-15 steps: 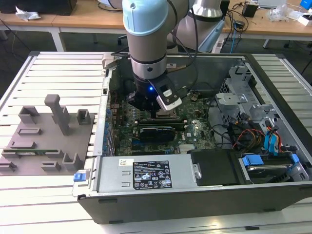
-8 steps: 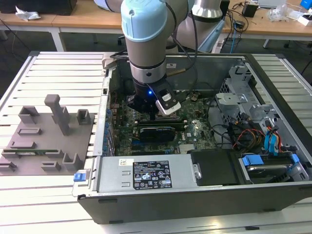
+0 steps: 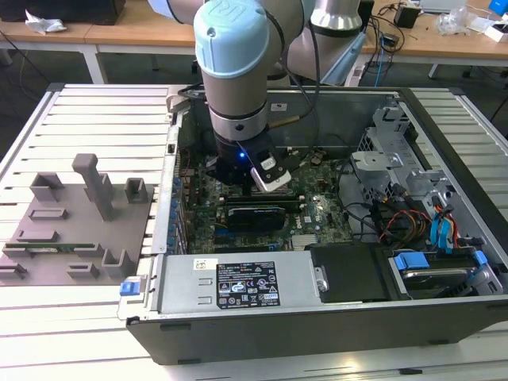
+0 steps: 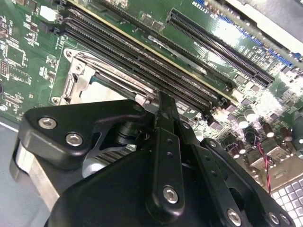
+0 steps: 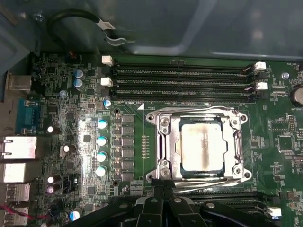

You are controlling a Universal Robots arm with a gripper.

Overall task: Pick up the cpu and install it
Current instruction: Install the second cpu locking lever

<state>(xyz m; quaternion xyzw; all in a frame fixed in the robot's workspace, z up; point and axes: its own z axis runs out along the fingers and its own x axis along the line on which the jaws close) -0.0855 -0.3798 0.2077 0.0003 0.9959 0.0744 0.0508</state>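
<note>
Here the cpu (image 5: 201, 145) already lies flat in its metal socket frame (image 5: 163, 142) on the green motherboard (image 5: 80, 118), beside the black memory slots (image 5: 180, 81). The pincer (image 5: 163, 187) hangs at the frame's edge, fingers pressed together, pinching nothing. In the exterior view, a large black label and a small white one (image 3: 244, 284) with unreadable print mark the power supply (image 3: 298, 279).
</note>
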